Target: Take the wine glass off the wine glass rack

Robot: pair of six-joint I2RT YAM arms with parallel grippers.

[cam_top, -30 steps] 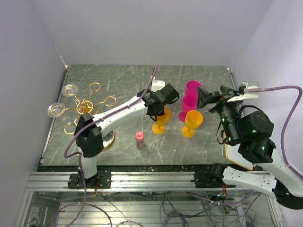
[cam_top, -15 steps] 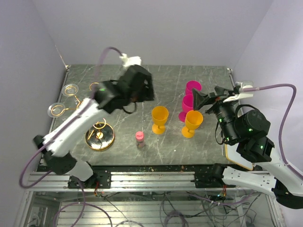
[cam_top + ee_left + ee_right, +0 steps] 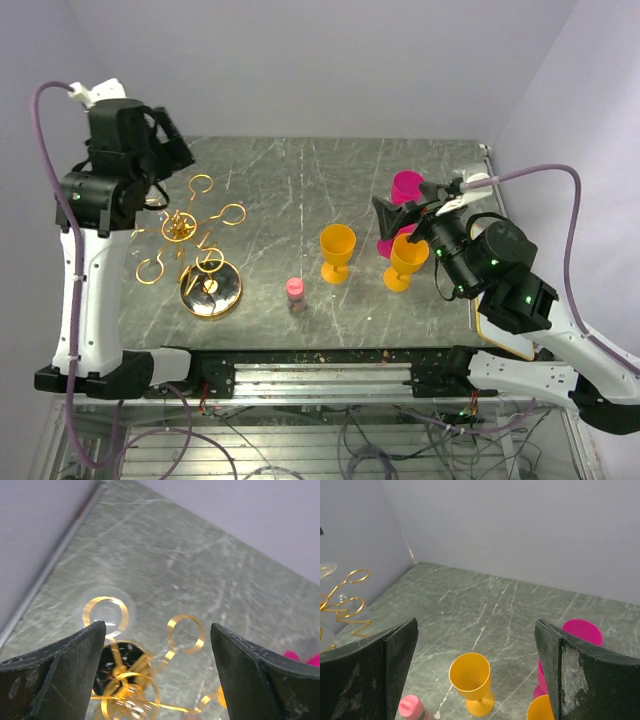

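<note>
Swing done: my left gripper (image 3: 157, 630) quit mid-table and now hovers over the rack (image 3: 180, 228) at the table's 9 o'clock, jaws spread, empty. Wine glass (image 3: 106, 614) hangs at the hub's 11 o'clock, so grasp next. Right gripper (image 3: 475, 625) open, moving.

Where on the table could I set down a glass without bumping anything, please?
The widest bare stretch is the far middle of the table, between the wine glass rack and the pink cups. A narrower strip runs along the near edge, right of the small pink-capped bottle. It is crowded around the orange goblets and those cups.
</note>
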